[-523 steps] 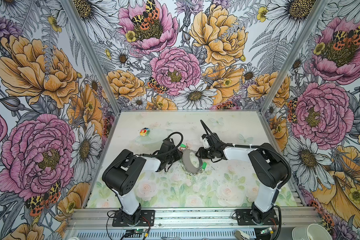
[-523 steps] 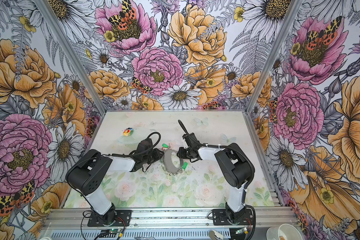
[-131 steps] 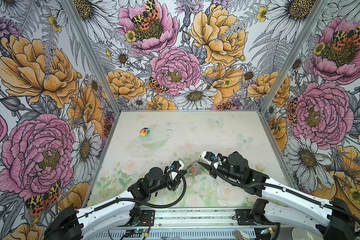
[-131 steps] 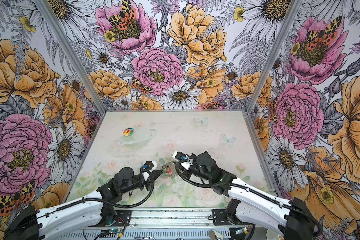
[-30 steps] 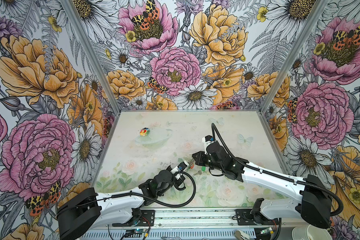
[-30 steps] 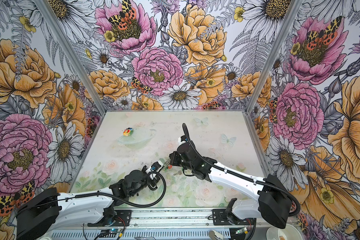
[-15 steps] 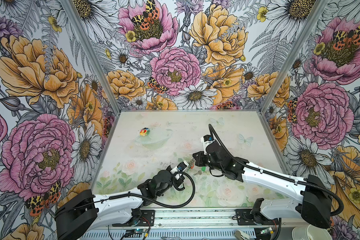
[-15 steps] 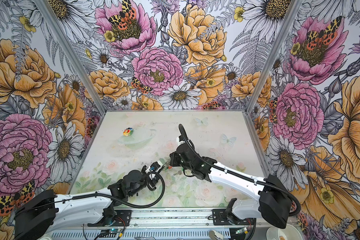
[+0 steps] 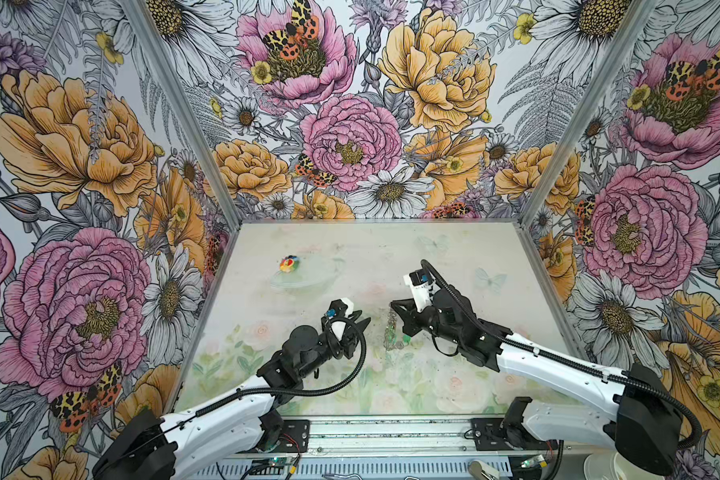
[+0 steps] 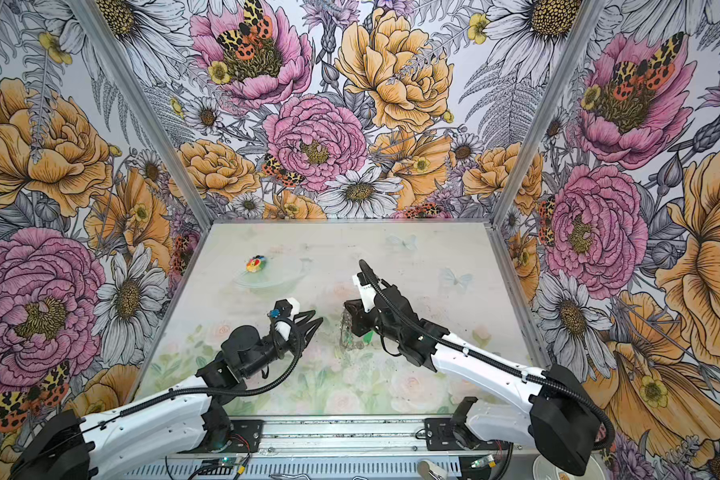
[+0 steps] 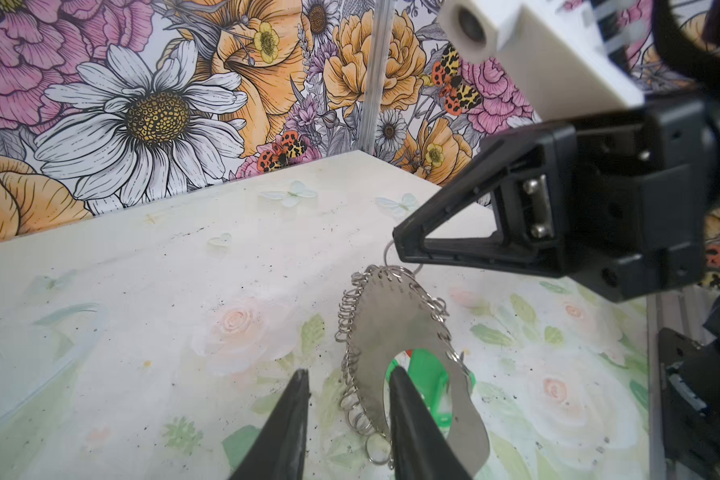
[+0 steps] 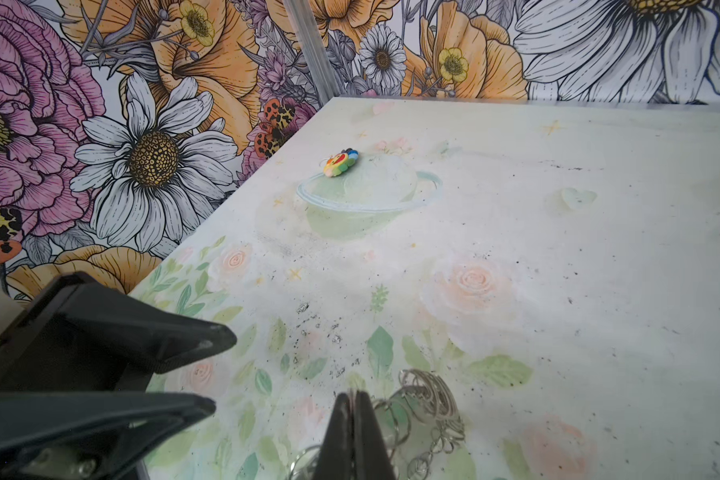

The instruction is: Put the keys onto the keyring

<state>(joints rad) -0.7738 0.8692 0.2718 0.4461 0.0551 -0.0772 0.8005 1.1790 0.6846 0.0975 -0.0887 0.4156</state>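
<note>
grey-brown oval keyring [image 11: 391, 324] w/ wire-loop fringe: hold steady in right gripper [image 12: 352, 399], clenched on one loop. ease parted, empty left gripper [image 12: 223, 372] clear w/o snagging green-headed key [image 11: 427, 374].

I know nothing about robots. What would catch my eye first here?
First the giant pink and orange flowers on the walls around the table. Then, mid-table, two black-and-white arms meet: the right end effector pinches the keyring, a grey band fringed with wire loops, dangling it beside the open left end effector. A small rainbow toy lies at the table's far left.
</note>
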